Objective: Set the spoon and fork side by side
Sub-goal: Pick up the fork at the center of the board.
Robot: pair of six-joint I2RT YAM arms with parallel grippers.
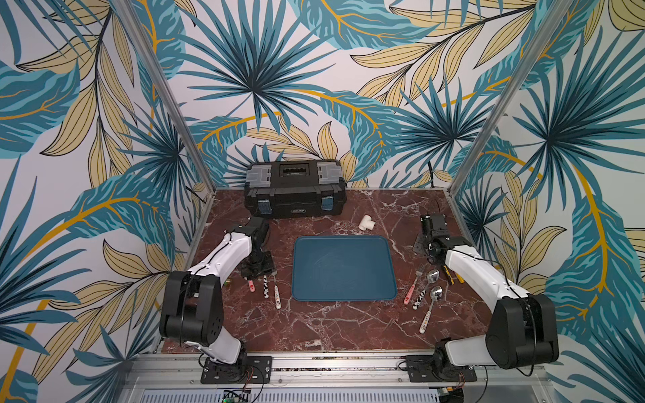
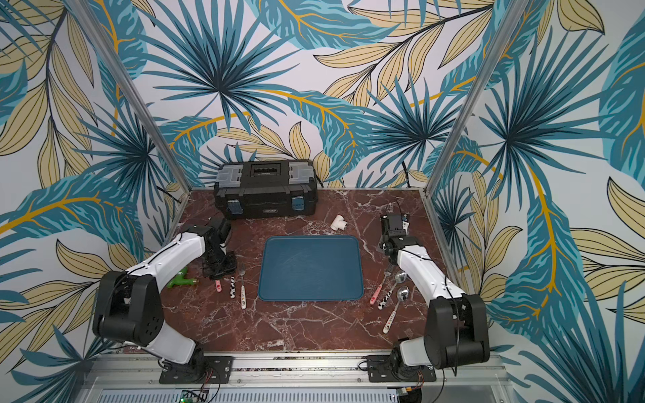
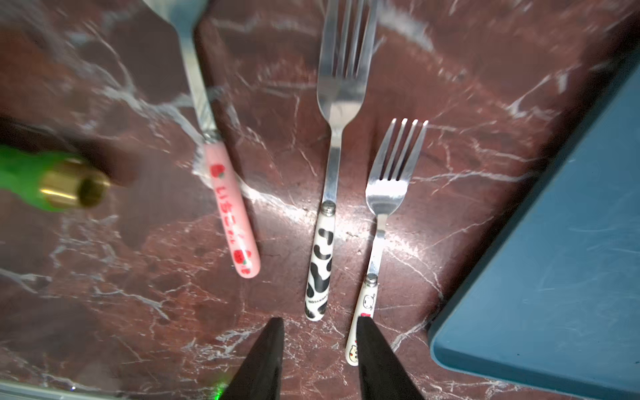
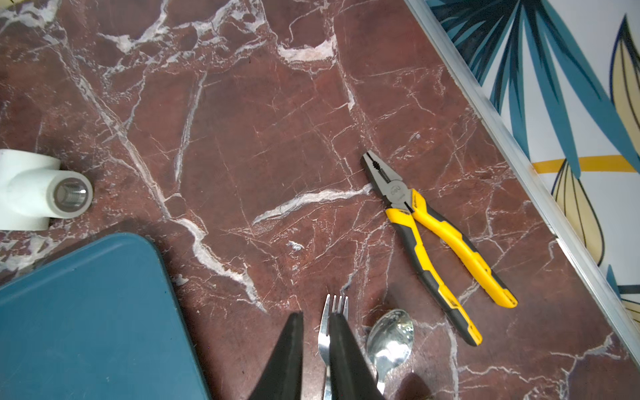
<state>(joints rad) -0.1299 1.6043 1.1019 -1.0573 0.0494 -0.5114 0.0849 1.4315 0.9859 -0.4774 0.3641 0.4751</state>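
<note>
Six pieces of cutlery lie on the marble [image 1: 314,324], in two groups of three. Farthest left is a pink-handled spoon [image 3: 230,214], its head blurred, then a cow-patterned fork [image 3: 332,166] and a white-handled fork [image 3: 381,221], all roughly parallel and just apart. The left gripper [image 3: 319,323] hangs over them with its fingers spread, and only the tail of the white handle shows between them, untouched as far as I can see. In the middle sits the blue tray [image 1: 343,268]. Beyond it a pink-handled fork [image 1: 413,288] and a cow-patterned spoon [image 1: 424,292] lie side by side, with a white-handled spoon [image 1: 430,312] nearer the front edge and slanted. The right gripper [image 4: 317,317] sits over that fork's tines with its fingers drawn almost together, and I cannot tell whether they nip it. To my eye the pairing is mostly there, and only the slanted spoon wants straightening.
</note>
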